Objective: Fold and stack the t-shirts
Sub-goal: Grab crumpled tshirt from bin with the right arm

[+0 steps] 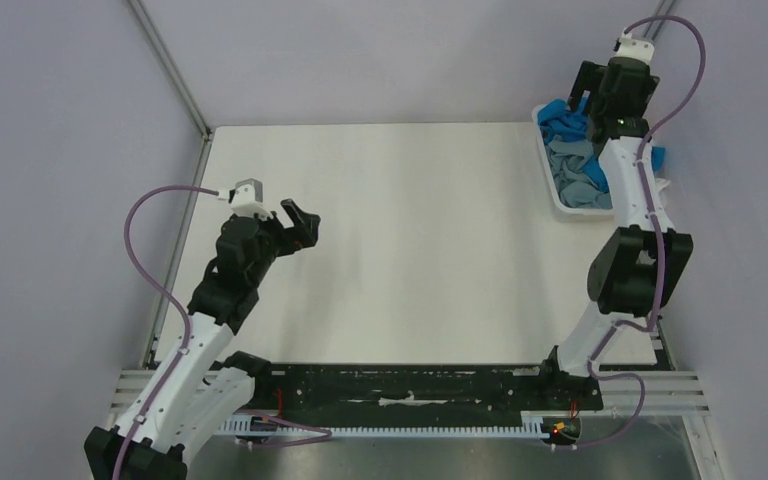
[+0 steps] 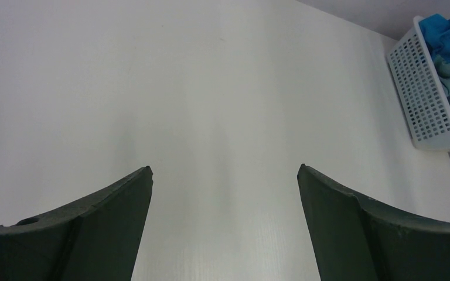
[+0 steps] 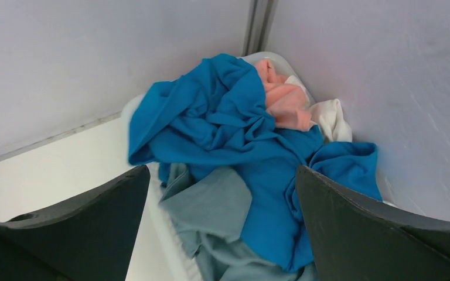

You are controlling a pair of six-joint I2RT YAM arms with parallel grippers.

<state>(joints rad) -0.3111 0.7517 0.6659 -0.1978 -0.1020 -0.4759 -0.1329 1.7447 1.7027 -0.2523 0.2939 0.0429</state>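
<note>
Now your right gripper point(image 3: 222, 171) gapes empty, seemingly clear of the blue t-shirt point(image 3: 211, 126) in the basket point(image 2: 420, 88) at the far right corner of the desk point(image 1: 410, 220). Your left gripper point(image 2: 224, 170) gapes empty too.

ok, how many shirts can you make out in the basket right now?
4, all heaped in the basket: blue shirt on top, grey-blue shirt beneath it at the near end, pink shirt at the far end, white shirt beside the pink one. Others may be buried.

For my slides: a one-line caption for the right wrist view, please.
Right tool open over a basket: blue shirt, grey-blue shirt, pink shirt, white shirt.
</note>
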